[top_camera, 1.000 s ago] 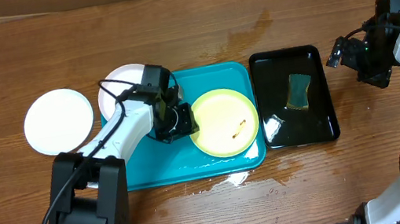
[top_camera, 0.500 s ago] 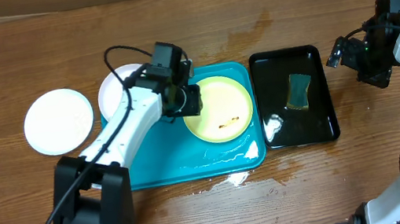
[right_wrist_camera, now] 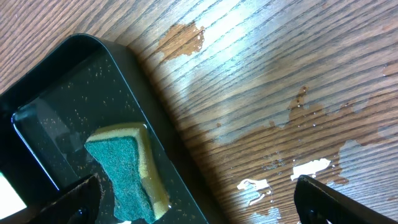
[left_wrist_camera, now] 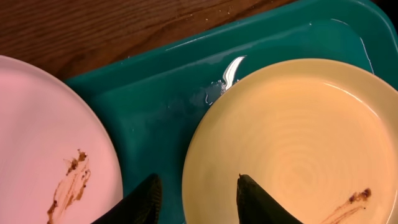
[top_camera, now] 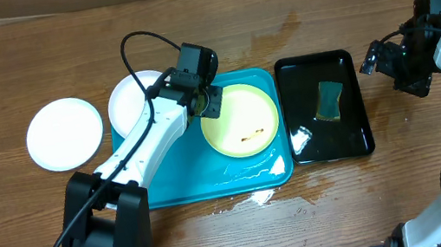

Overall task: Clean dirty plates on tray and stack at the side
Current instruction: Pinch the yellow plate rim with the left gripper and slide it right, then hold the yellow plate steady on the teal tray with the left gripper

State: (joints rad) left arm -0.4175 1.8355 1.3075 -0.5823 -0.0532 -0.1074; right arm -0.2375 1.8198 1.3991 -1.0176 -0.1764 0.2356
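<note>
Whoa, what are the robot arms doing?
The left end effector hovers open over the rim of the smeared yellow plate on the blue tray. A smeared white plate sits at the tray's edge, and a bare white plate lies on the table. The right end effector hangs open beside the black tray, which holds a sponge.

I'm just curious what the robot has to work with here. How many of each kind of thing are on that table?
Trays: 2, turquoise tray and black tray
Plates: 3, white plate on the wood, white plate at the turquoise tray's edge and yellow-green plate
Sponge: 1
Total: 6
</note>
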